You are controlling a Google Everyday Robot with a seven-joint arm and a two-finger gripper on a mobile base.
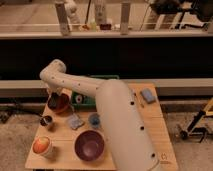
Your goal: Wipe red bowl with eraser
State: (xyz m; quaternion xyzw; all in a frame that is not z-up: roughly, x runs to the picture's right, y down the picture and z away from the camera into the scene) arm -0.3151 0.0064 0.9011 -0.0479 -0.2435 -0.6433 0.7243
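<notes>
Camera view (the only one): the worktop (150, 142) is seen from its 6 o'clock edge. The red bowl (62, 104) sits far-left, approx 10 o'clock on the worktop, w/ a green tray (89, 102) just beside it at the bowl's 3 o'clock.

The tool (53, 100) is right at the bowl, its dark tip over the bowl's 9 o'clock half, inside the rim outline. The arm (117, 122) comes in from 5 o'clock across mid-worktop, bends above the bowl at 12, then drops down onto it.

Key relation: the bowl lies directly under the tool, w/ most of its inside toward the tool's 3 o'clock. So my guess is a wipe stroke has its room toward 3, not 9.

The tool is closed, but I can't tell if it's gripping the eraser, since the dark tip merges w/ the bowl's dark inside. The eraser itself can't be made out, and whether it touches the bowl can't be told either.

Nearby:
- a small dark cup (46, 120) near the bowl's 7 o'clock
- a grey-blue pad (74, 121) at 5 o'clock
- a purple bowl (89, 145) well apart, toward 5 o'clock
- an orange-and-white container (42, 145) at 6 o'clock
</notes>
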